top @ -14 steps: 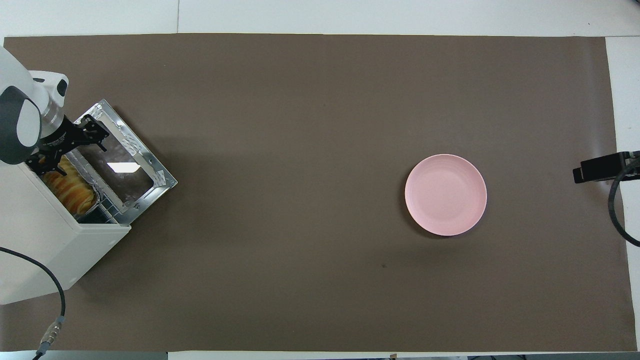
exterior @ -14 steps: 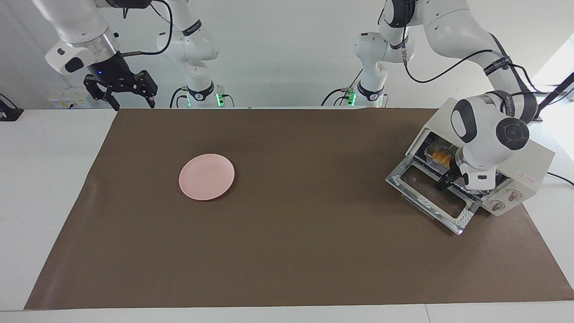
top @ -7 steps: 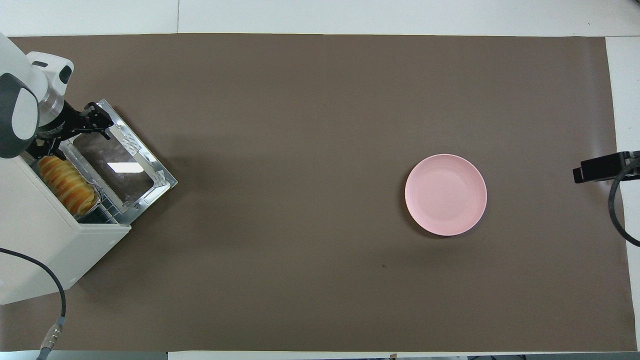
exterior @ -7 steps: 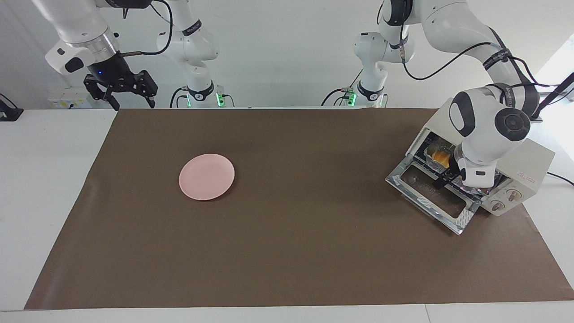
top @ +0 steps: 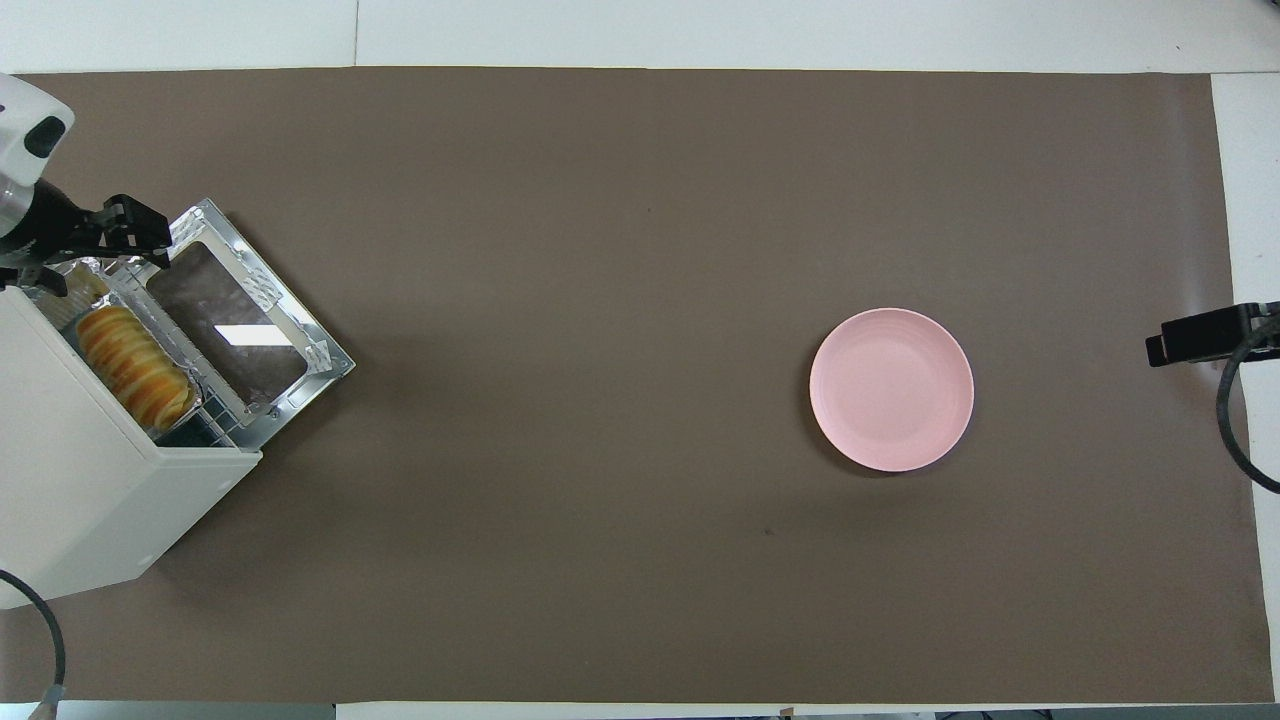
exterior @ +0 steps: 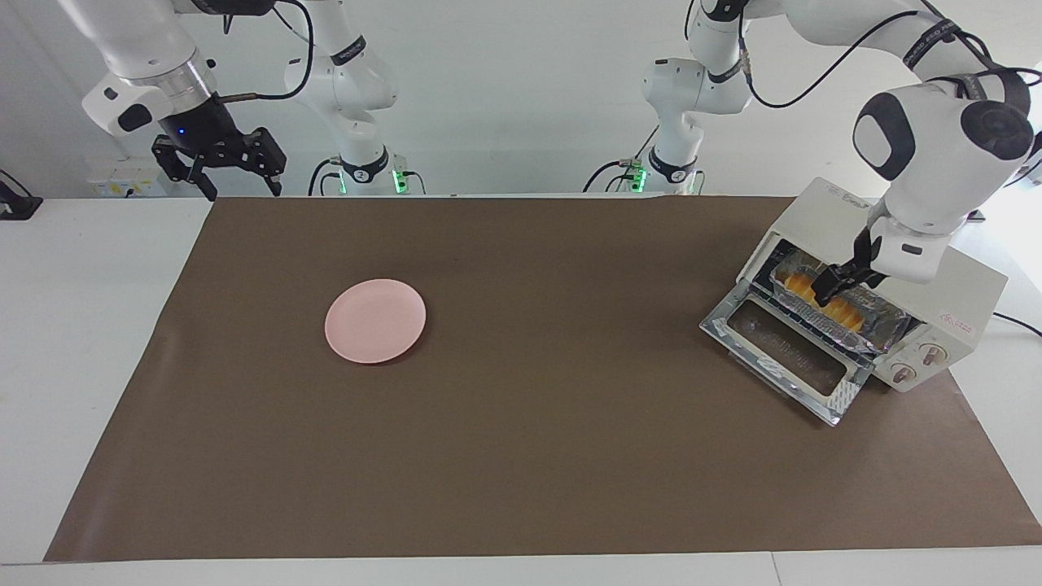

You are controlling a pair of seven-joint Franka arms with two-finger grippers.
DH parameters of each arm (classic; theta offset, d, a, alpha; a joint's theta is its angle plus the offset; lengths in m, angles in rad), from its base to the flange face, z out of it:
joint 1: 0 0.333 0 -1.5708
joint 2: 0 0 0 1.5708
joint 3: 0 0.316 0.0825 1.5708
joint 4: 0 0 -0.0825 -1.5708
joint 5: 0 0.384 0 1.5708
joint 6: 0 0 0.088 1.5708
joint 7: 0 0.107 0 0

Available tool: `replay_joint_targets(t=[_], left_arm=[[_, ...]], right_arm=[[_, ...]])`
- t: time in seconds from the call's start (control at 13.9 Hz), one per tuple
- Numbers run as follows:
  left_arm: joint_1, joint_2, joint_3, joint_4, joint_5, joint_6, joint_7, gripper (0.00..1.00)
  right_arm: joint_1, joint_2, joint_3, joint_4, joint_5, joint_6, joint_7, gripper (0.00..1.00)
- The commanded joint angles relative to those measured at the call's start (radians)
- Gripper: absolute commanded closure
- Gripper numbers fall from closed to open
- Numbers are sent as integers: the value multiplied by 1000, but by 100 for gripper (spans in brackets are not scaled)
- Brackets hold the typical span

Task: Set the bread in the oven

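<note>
At the facing view's right I see the bread [exterior: 824,297] in its foil tray [exterior: 883,330] on the oven [exterior: 961,305] rack, door down. It looks soft and light; I'd grip the tray rim. My left gripper [exterior: 842,281] hangs over it, fingers apart and empty; the right gripper [exterior: 218,167] waits upper left, also spread.
</note>
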Motion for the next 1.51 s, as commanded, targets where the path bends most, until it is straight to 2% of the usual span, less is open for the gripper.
replay_joint_targets(t=[0.0,0.22,0.58,0.65,0.86,1.08,1.22,1.44], left_arm=[[42,-107,-6,-32,-17,-23,110,0],[39,-173,-5,-24,-69,-58,118,0],[39,-201,-17,-13,-64,-128,115,0],[52,-203,-63,-13,-64,-132,115,0],[186,-203,-238,-16,-64,-132,115,0],[181,-207,-256,-33,-66,-118,119,0],[194,-238,-292,-81,-66,-127,145,0],[197,-240,-325,-82,-66,-132,144,0]], right_arm=[[-16,-17,14,-13,-4,-3,11,0],[-16,-18,14,-13,-4,-3,11,0],[-16,-17,14,-13,-4,-3,11,0],[-16,-17,14,-13,-4,-3,11,0],[-16,-17,14,-13,-6,-3,11,0],[-16,-18,14,-13,-4,-3,11,0],[-16,-18,14,-13,-4,-3,11,0],[-14,-17,14,-13,-6,-3,11,0]])
